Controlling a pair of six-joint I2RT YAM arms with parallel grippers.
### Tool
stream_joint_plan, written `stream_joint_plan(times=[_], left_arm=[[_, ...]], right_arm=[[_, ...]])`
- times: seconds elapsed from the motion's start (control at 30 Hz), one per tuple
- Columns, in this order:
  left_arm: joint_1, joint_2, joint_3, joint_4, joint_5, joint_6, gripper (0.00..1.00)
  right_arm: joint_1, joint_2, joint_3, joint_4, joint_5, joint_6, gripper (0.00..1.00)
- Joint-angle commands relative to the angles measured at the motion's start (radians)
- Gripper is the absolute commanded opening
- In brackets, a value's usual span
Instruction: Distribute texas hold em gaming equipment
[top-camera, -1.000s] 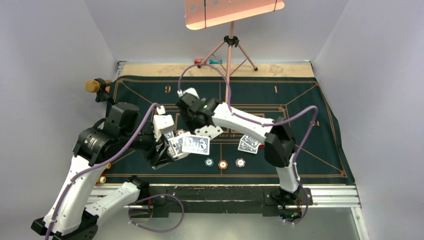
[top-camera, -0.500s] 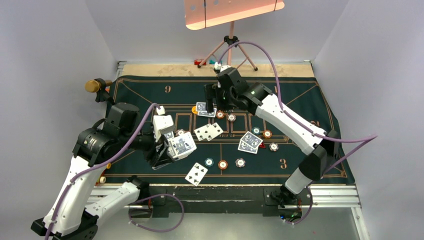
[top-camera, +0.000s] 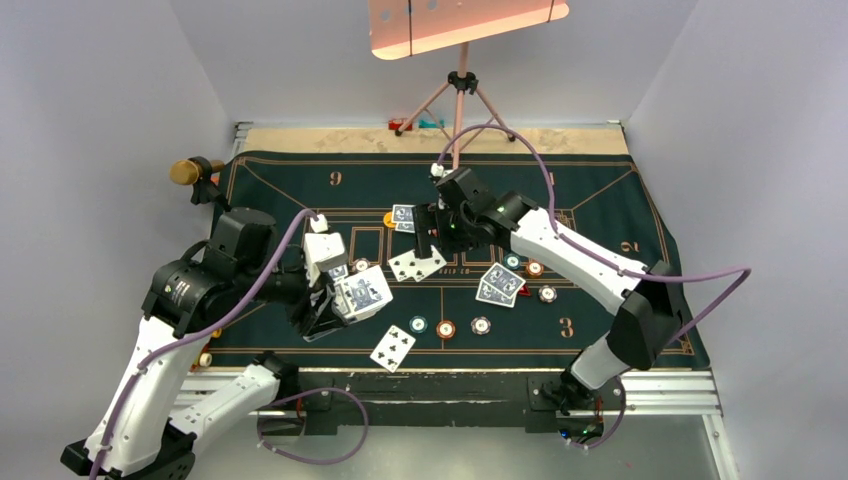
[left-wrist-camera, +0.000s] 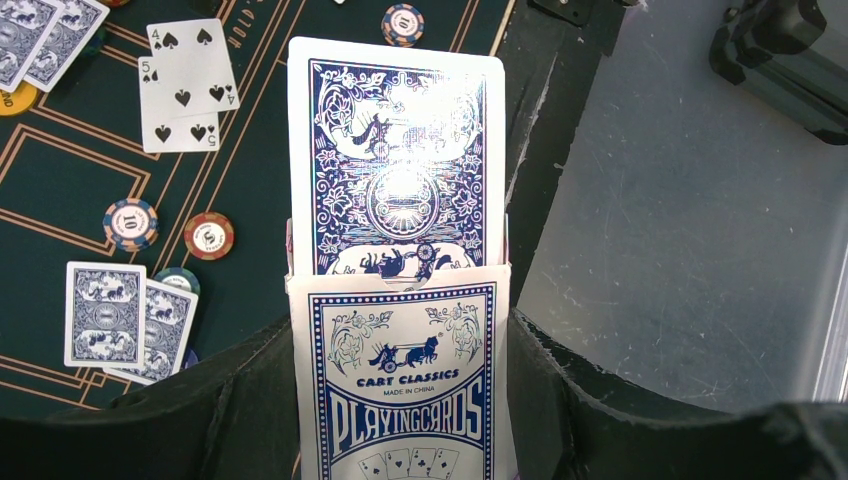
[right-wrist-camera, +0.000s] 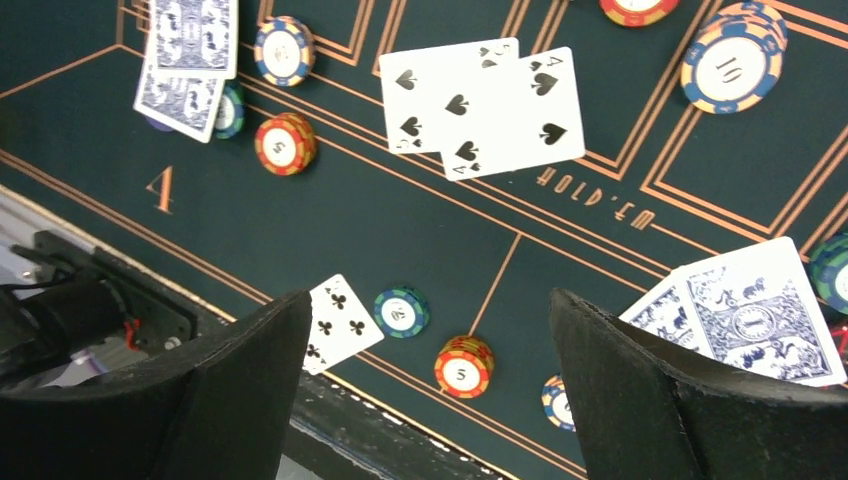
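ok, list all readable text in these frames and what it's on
"CART CLASSICS" – card box
"MADE IN CHINA" – card box
"PLAYINGCARDS" – card box
"HOLD'EM" – felt mat
"9" – felt mat
"3" – felt mat
"10" – blue chip
"5" – red chip
"5" – five of spades
"4" – four of spades
club card index: too small to read

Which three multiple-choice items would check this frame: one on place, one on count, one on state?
1. The face-up clubs card lies: A) at the mat's near edge; B) at its far edge; C) off the mat.
2. Face-up spade cards mid-mat: A) one; B) two; C) four.
3. The left gripper is: A) open; B) shut, empty; C) shut on the card box.
Answers: A, the top view shows it nearest the robot; B, two overlap; C, the fingers clamp the box.
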Motion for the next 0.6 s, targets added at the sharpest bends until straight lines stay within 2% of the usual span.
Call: stream_joint_plan(times=[0.0,0.1,0.4,0.57], left_arm=[[0.008,-0.007,-0.002,0.022,0.036,0.015,0.02],[0.007,-0.006,-0.012,0.027,0.039,0.015,0.02],[0.007,0.01,-0.001,0.04,0.031,0.008,0.02],[0.007,0.019,-0.021,0.073,0.009,-0.011,0.01]], right_arm=[[0.002,-0.081,0.051,0.062,-0.045,0.018,0.94],[-0.009,-0.132,0.078,0.077,-0.09,0.026,0.96],[-0.016,-0.22,0.07,0.263,-0.435,0.128,0.98],[-0.013,-0.227,0.022,0.327,-0.501,0.166,0.98]])
